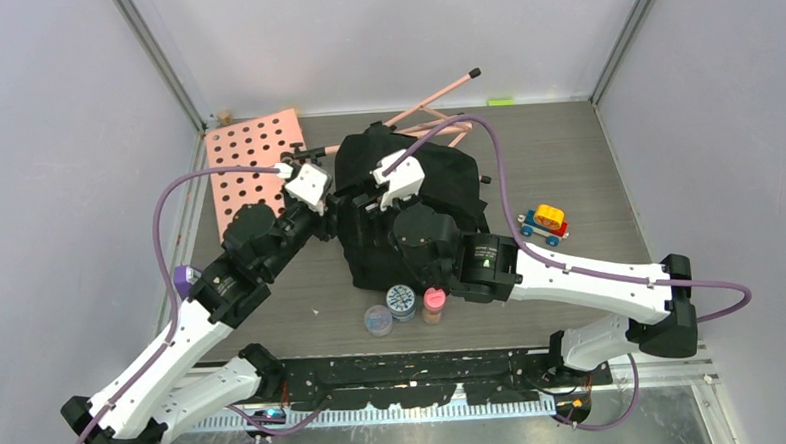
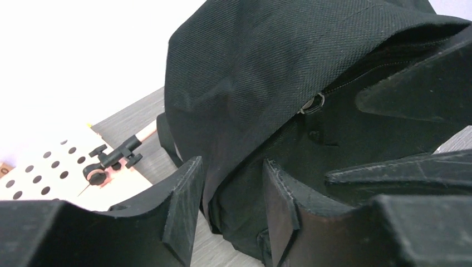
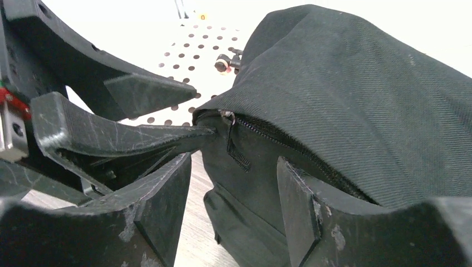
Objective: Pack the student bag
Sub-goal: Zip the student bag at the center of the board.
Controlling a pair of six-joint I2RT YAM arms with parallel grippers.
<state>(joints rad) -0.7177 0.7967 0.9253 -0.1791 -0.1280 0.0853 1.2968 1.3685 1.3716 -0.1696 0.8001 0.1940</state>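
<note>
Lying at the back left of the counter [image 1: 566, 154] is a pink pegboard [image 1: 251, 163], and just right of it the left end effector [image 2: 232, 164] stands open, fingers [image 2: 186, 194] apart at the left edge of the black bag [image 1: 457, 184], which slumps mid-counter. The right end effector [image 3: 234, 161] is open too, its fingers spread before the bag's side under the zip [image 3: 267, 133]. Three small jars [image 1: 401, 301] stand just in front of the bag, lid print too small to read, and a toy car [image 1: 545, 222] sits to the right.
</note>
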